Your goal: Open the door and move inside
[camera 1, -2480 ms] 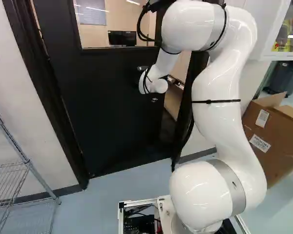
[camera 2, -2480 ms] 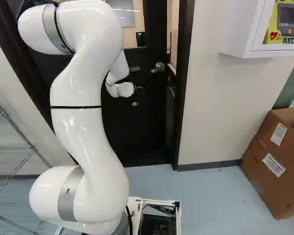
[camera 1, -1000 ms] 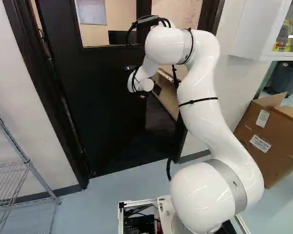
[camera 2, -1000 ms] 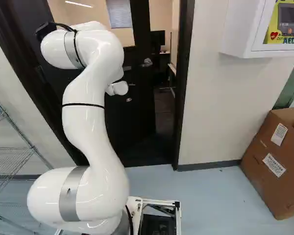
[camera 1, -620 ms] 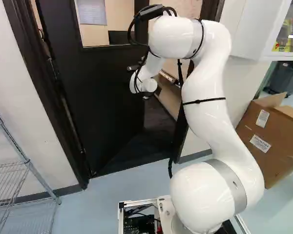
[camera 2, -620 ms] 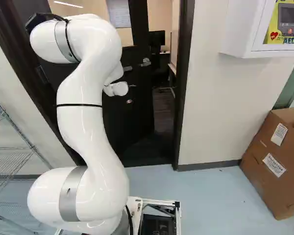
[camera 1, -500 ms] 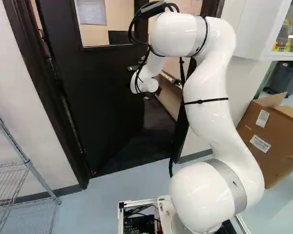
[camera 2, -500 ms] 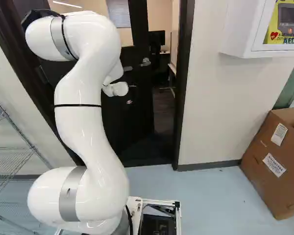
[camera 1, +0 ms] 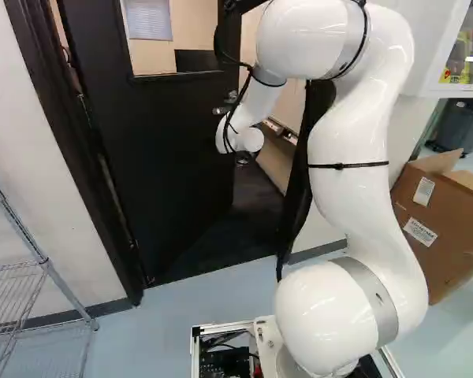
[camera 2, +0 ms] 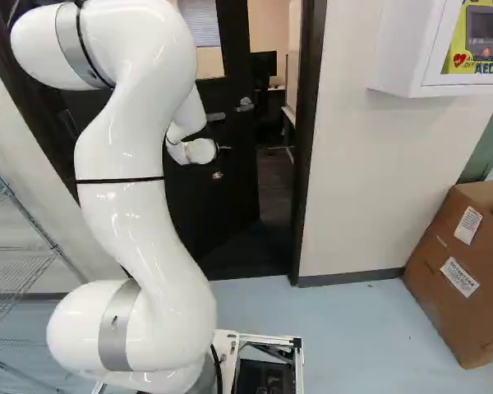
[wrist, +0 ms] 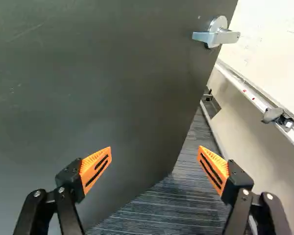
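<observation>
Clock read from the base, 12 = dead ahead.

10 o'clock: wire rack (camera 1: 43, 272) by the wall (camera 1: 12, 110). 11 to 12: black door (camera 1: 165, 157), the task's thing, hinged on its 11 side and ajar, swung away from the base into the room beyond. Window (camera 1: 181, 31) in its upper part, blinds (camera 1: 148, 17) seen through it.

12: arm (camera 2: 140, 189) bends up and reaches out to the door, gripper (camera 2: 222, 149) near the door face. Jaws open, fingers (wrist: 96, 166) spread wide. Per wrist view, the door's free edge runs down ahead of the gap between them: one finger lines up with door face, the other with the opening. Can't tell if anything on the gripper touches the door.

Handle (wrist: 217, 36) is on the door near that free edge, ahead of the gripper at its 1 o'clock, well apart from the fingers.

12, through the opening: striped dark floor (wrist: 171, 210), monitor (camera 2: 263, 62), whiteboard (wrist: 269, 46) with a ledge (wrist: 250, 95) below it, small dark object (wrist: 274, 115) on the ledge.

Just past 12: jamb (camera 2: 306, 156). 1: white cabinet (camera 2: 398, 49) on the wall. 1 to 2: cardboard box (camera 2: 460, 275), flaps up, tilted.
</observation>
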`<state>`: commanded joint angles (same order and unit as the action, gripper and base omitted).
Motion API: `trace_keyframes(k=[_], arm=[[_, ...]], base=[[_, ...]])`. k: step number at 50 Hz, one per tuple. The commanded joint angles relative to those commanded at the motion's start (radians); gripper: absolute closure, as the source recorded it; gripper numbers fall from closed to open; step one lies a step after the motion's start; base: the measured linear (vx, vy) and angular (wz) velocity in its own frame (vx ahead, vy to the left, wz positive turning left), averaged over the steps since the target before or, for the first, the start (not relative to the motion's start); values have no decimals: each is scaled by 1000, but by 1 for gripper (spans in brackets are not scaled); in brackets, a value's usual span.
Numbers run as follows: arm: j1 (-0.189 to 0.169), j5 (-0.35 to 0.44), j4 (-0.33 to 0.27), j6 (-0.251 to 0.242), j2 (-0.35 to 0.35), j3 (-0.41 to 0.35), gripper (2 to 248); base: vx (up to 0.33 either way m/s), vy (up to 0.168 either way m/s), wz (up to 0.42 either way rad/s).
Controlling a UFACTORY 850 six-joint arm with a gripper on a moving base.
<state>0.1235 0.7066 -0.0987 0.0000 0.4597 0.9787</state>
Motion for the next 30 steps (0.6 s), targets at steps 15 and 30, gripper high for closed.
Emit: trace_keyframes(k=[15,30], arm=[[-14,0,40,0,-72,-90,3],[-34,0,46,0,-139,-173,3]], base=[[0,0,0],[0,0,0]])
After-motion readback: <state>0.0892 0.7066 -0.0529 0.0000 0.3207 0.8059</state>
